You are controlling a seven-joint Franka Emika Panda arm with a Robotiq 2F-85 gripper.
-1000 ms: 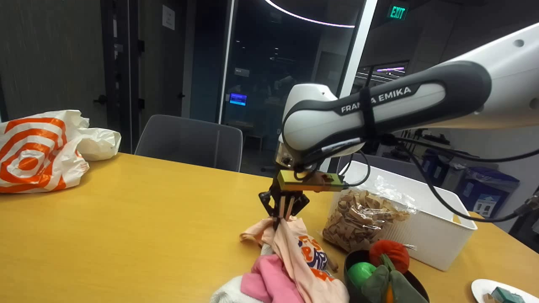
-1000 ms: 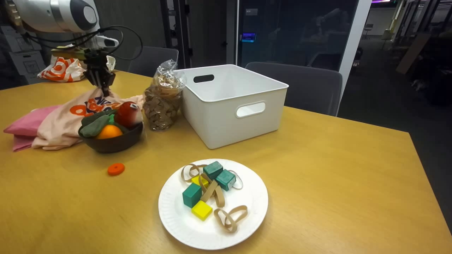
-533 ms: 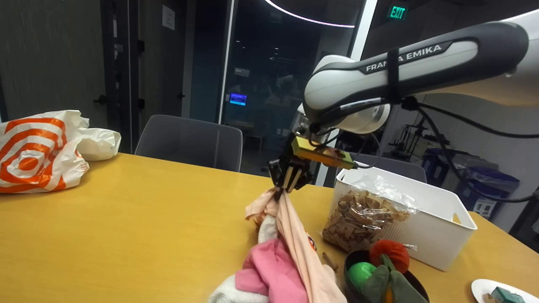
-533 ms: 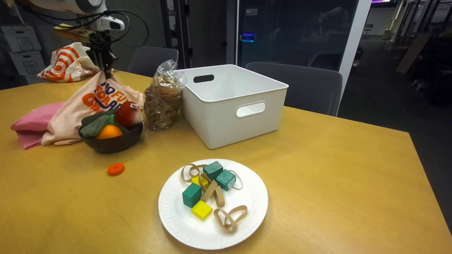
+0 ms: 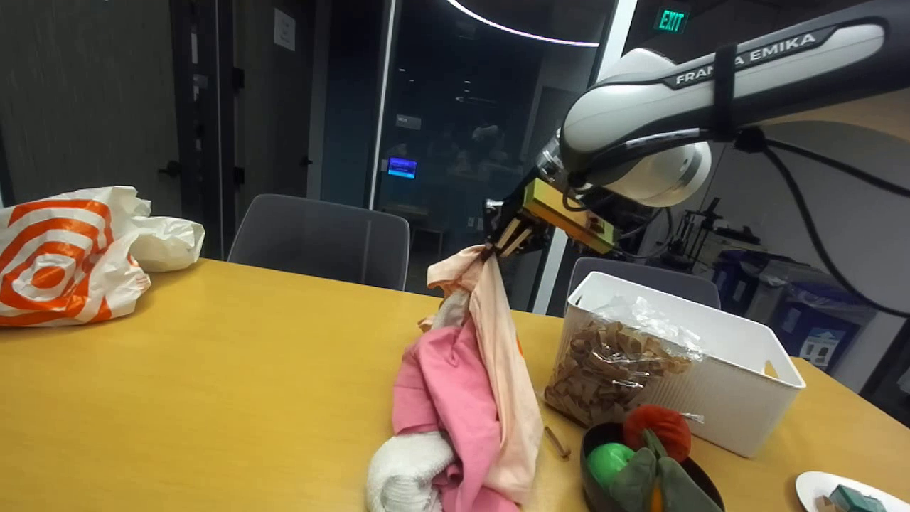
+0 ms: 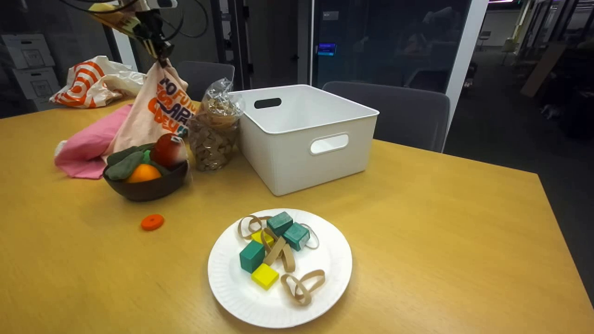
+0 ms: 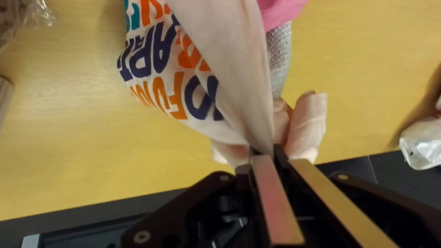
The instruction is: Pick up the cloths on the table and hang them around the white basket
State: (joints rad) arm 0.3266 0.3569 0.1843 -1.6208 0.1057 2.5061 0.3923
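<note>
Robotiq gripper (image 5: 489, 252) is up and over toward the white basket (image 6: 306, 171) versus a second ago, tilted more, and the peach lettered cloth (image 6: 148, 111) rose with it into a tall peak. Pink cloth (image 5: 455, 384) and white textured cloth (image 5: 409, 466) got dragged along, so the lift likely isn't clean: looks like a bundle, not one piece. Clear bag of brown strips (image 5: 611, 366) and dark bowl (image 6: 146, 190) haven't budged. For the task, that reads as pick made, carry under way, nothing hung on the basket yet. Jaws are drawn nearly together on a gathered fold of the peach cloth; wrist view has the fabric running straight out from the tips. Can't tell if pink or white is in the pinch too. Rest of the peach drapes below the gripper, pink alongside, white bunched low against the pink in an exterior view; how much weight the table (image 6: 441, 241) takes is unclear. Basket stands apart from the cloth, bag in between. Next move probably wants more height, else the hem could snag the bag or bowl.
</note>
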